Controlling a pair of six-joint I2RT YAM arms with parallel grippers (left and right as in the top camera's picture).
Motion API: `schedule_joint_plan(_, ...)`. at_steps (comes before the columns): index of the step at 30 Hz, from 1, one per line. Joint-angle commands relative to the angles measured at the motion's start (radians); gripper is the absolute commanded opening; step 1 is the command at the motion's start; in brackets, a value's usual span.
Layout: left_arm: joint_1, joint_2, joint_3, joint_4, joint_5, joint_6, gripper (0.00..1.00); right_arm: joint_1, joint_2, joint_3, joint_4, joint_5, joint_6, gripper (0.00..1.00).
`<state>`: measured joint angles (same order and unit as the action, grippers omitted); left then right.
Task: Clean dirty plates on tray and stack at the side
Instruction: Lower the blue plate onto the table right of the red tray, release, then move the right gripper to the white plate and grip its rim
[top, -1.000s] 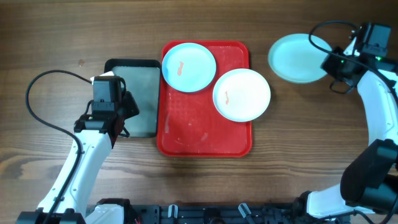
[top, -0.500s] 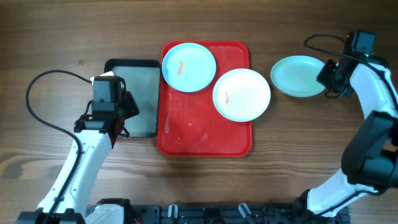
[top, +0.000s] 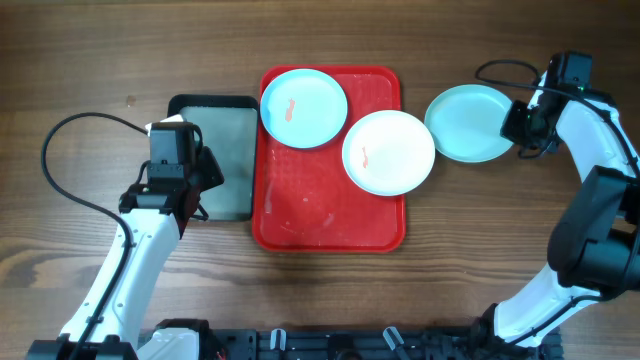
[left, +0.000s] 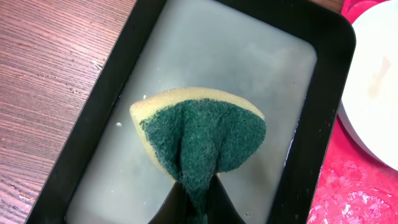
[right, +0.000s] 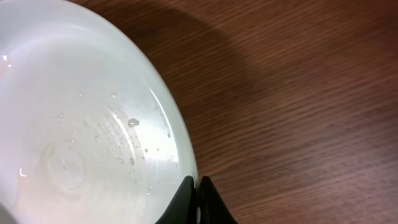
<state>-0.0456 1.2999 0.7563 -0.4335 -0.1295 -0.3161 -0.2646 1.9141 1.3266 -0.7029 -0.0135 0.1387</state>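
Overhead, my wooden table (top: 100, 60) fills the frame. The red tray (top: 320, 215) sits at centre, with the dark grey tray (top: 210, 101) just beside its left rim. A light blue plate (top: 303, 108) lies at the red tray's upper left and a white plate (top: 388, 152) overhangs its right rim, both smeared red. My right gripper (top: 515, 125) is clamped on the rim of a wet pale blue plate (top: 465, 122) right of the tray. My left gripper (left: 196, 205) pinches a green-and-yellow sponge (left: 202, 134) over the grey tray.

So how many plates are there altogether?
3: one light blue plate at the red tray's far-left corner, a white plate overhanging its right edge, a second blue plate beside it in the right gripper.
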Motion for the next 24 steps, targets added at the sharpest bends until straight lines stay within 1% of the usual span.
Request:
schedule_joint_plan(1, 0.005, 0.006, 0.009, 0.003, 0.006, -0.005, 0.04, 0.007, 0.020, 0.006, 0.000, -0.104, -0.090, 0.04)
schedule_joint_plan(7, 0.005, 0.006, 0.009, 0.003, 0.006, -0.005, 0.04, 0.032, 0.020, 0.006, -0.002, -0.107, -0.140, 0.04)
schedule_joint_plan(10, 0.005, 0.006, 0.009, 0.003, 0.006, -0.005, 0.04, 0.045, 0.020, 0.006, -0.002, -0.107, -0.138, 0.11)
schedule_joint_plan(14, 0.005, 0.006, 0.009, 0.002, 0.006, -0.005, 0.04, 0.046, 0.020, 0.006, -0.002, -0.109, -0.138, 0.11)
schedule_joint_plan(17, 0.005, 0.006, 0.010, 0.003, 0.006, -0.005, 0.04, 0.046, 0.020, 0.006, -0.003, -0.150, -0.139, 0.11)
schedule_joint_plan(18, 0.005, 0.006, 0.009, 0.003, 0.006, -0.005, 0.04, 0.046, 0.020, 0.006, -0.002, -0.171, -0.140, 0.13)
schedule_joint_plan(20, 0.005, 0.006, 0.010, 0.003, 0.006, -0.005, 0.04, 0.046, 0.020, 0.006, 0.000, -0.175, -0.139, 0.22)
schedule_joint_plan(22, 0.005, 0.006, 0.009, 0.003, 0.006, -0.005, 0.04, 0.046, 0.020, 0.008, 0.003, -0.194, -0.141, 0.24)
schedule_joint_plan(24, 0.005, 0.006, 0.009, 0.002, 0.006, -0.005, 0.04, 0.046, 0.019, 0.011, -0.015, -0.321, -0.225, 0.27)
